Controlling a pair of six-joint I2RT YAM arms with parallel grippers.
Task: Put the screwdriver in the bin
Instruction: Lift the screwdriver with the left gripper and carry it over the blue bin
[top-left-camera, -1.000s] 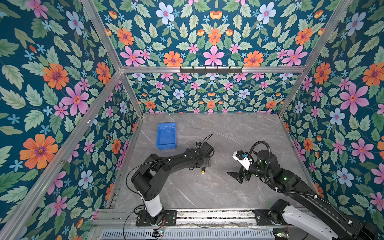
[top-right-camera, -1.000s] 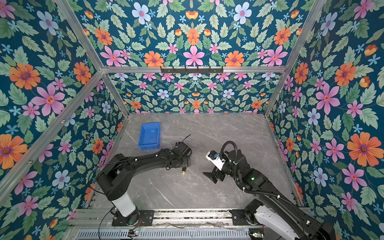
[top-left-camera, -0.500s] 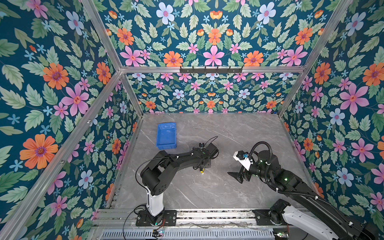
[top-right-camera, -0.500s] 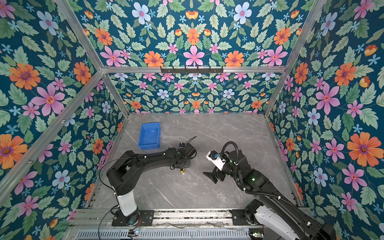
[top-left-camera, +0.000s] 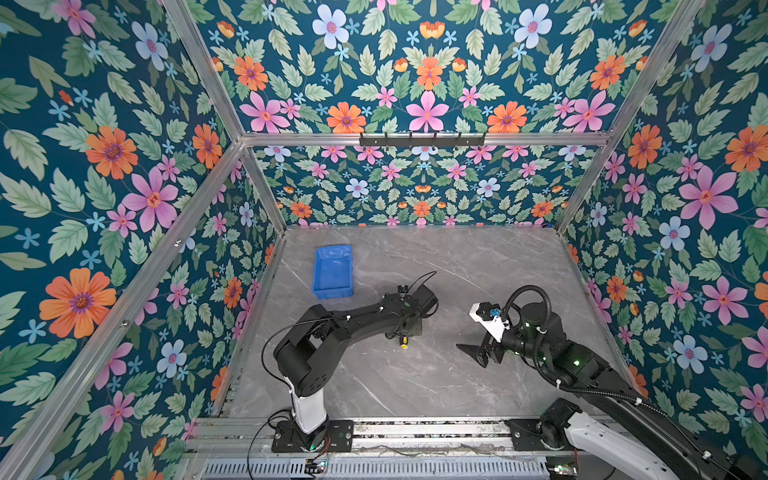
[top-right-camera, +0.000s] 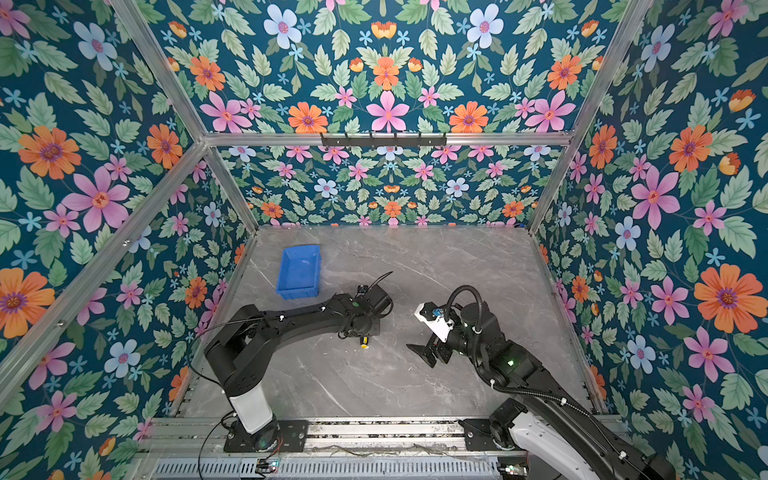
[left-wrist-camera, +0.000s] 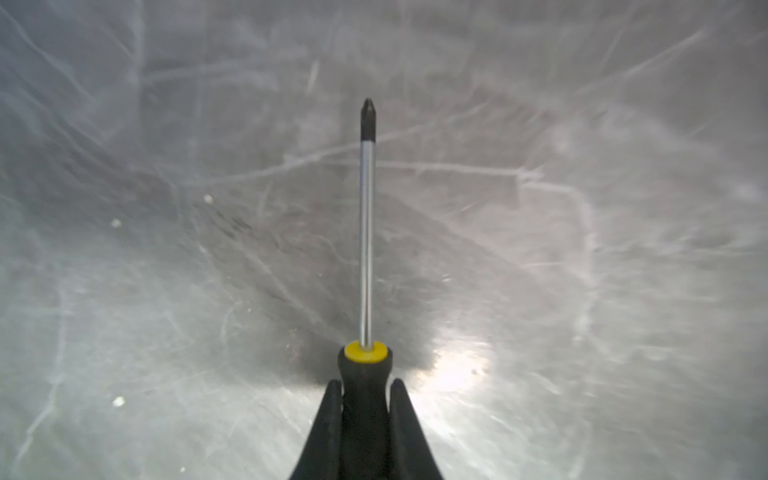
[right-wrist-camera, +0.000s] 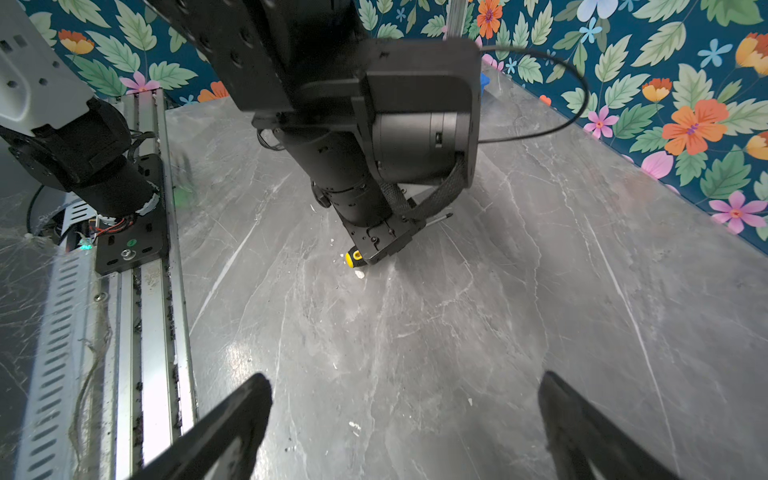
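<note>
The screwdriver (left-wrist-camera: 365, 232) has a silver shaft with a dark tip, a black handle and a yellow collar. My left gripper (left-wrist-camera: 365, 388) is shut on the handle, its two black fingers (left-wrist-camera: 332, 415) pressing both sides. In both top views the left gripper (top-left-camera: 402, 334) (top-right-camera: 364, 334) points down at mid-table, and only the screwdriver's yellow end (top-left-camera: 402, 343) (top-right-camera: 364, 344) shows beneath it. The right wrist view shows that yellow cap (right-wrist-camera: 352, 257) just above the table. The blue bin (top-left-camera: 332, 293) (top-right-camera: 297, 292) stands empty, farther back and to the left. My right gripper (right-wrist-camera: 405, 399) (top-left-camera: 473, 353) (top-right-camera: 424, 353) is open and empty.
The grey marble table (top-left-camera: 457, 266) is boxed in by floral walls on three sides. An aluminium rail (top-left-camera: 415, 430) with both arm bases runs along the front edge. White specks (right-wrist-camera: 359, 274) lie on the table near the screwdriver.
The left gripper's jaws have closed onto the screwdriver handle at the same spot on the table. The left arm's elbow shifted a little. The right arm has moved slightly.
</note>
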